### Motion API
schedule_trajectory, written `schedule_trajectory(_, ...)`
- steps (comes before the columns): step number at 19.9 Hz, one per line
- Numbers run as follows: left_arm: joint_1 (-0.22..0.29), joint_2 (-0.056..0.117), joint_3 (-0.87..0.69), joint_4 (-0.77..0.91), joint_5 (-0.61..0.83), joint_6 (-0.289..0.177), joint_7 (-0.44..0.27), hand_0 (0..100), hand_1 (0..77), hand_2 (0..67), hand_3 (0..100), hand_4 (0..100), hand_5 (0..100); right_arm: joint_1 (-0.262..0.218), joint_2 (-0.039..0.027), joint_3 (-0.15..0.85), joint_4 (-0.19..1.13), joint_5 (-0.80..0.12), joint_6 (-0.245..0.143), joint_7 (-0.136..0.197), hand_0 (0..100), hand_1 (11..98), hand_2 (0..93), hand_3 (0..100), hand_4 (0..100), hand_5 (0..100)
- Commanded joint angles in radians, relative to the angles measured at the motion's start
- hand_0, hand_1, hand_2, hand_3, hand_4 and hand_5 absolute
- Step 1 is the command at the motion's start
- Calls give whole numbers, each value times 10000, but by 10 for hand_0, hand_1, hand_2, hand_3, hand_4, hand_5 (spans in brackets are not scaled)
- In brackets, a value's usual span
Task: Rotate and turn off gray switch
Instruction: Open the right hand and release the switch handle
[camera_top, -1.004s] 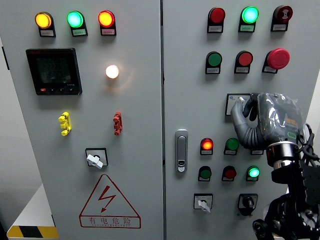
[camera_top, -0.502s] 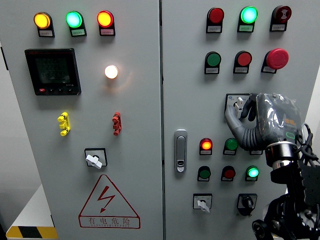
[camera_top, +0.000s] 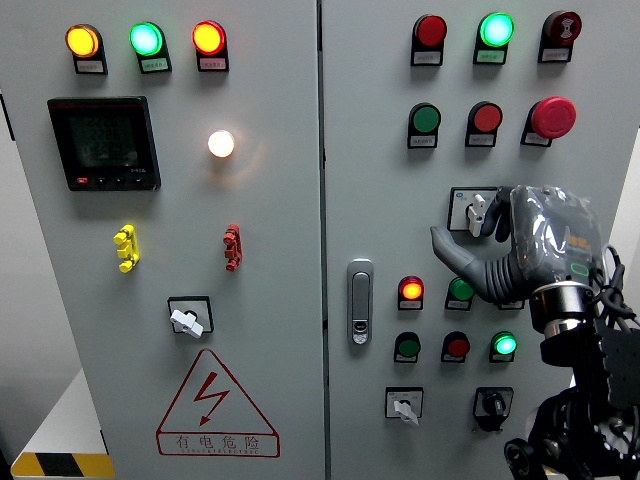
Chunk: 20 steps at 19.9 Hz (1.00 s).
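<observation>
The gray switch (camera_top: 476, 211), a pale knob on a square black-framed plate, sits on the right door of the grey cabinet, and its knob stands close to upright. My right hand (camera_top: 468, 232) is just right of it and below it, with the arm rising from the lower right. The thumb (camera_top: 447, 246) is spread down and to the left, clear of the knob. The dark fingertips (camera_top: 501, 221) lie at the plate's right edge. The hand is open and holds nothing. My left hand is out of view.
Around the switch are lit and unlit push buttons (camera_top: 411, 290), a red mushroom stop button (camera_top: 553, 117) above and a door handle (camera_top: 361, 302) to the left. Two more rotary switches (camera_top: 403, 408) (camera_top: 188, 320) and a black key switch (camera_top: 492, 404) sit lower down.
The thumb has come off the switch and swung down and left. The knob, which was hidden under the thumb, now shows in full.
</observation>
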<state>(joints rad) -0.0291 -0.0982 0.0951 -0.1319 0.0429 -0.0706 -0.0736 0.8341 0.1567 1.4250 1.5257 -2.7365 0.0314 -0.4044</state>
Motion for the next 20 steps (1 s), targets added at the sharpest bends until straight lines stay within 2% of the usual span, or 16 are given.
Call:
schedule_trajectory(1, 0, 0, -16, 0, 0, 0, 0, 882, 0, 133, 187, 81, 109, -11, 13, 46, 82, -1, 24, 9, 0, 369, 533, 832, 934, 892)
schedule_trajectory(6, 0, 0, -16, 0, 0, 0, 0, 883, 0, 133, 187, 81, 109, -11, 59, 77, 190, -1, 39, 25, 0, 368, 534, 833, 932, 895)
schedule_trajectory(15, 0, 0, -16, 0, 0, 0, 0, 882, 0, 133, 187, 81, 109, -88, 59, 214, 390, -1, 54, 40, 0, 367, 535, 839, 929, 901)
schedule_trajectory(20, 0, 0, 0, 0, 0, 0, 0, 882, 0, 133, 187, 81, 109, -409, 59, 384, 1018, -17, 422, 71, 0, 368, 537, 840, 928, 904)
